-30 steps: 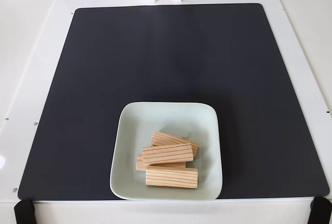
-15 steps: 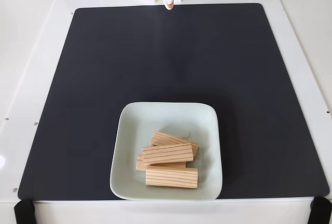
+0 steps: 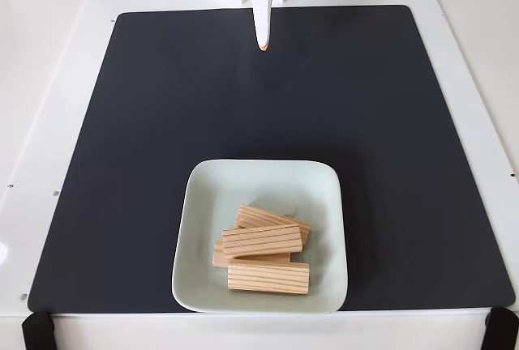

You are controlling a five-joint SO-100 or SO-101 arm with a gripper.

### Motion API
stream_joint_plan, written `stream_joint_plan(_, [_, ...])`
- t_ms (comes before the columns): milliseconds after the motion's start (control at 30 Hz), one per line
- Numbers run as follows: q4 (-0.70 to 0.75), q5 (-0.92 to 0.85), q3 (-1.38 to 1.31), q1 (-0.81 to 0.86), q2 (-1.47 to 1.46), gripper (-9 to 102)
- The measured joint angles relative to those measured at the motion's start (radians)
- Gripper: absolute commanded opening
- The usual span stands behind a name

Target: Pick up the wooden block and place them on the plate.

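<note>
Wooden blocks (image 3: 268,257) all lie heaped in the plate (image 3: 209,204) (four, I judge), so the job looks done. My gripper (image 3: 262,42) has reached out over the mat (image 3: 146,123) since a second ago, empty; open or closed, I cannot tell.

Four wooden blocks (image 3: 262,241), one plate (image 3: 243,184), one black mat (image 3: 162,123).

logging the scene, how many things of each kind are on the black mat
wooden blocks: 4, piled together in the plate
plate: 1
total: 5
The claw hangs over the mat's far edge, holding nothing visible.
</note>
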Motion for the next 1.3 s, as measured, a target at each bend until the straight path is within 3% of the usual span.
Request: stream_joint_plan(1300, [0.0,0.005,-0.008,-0.009,0.002,-1])
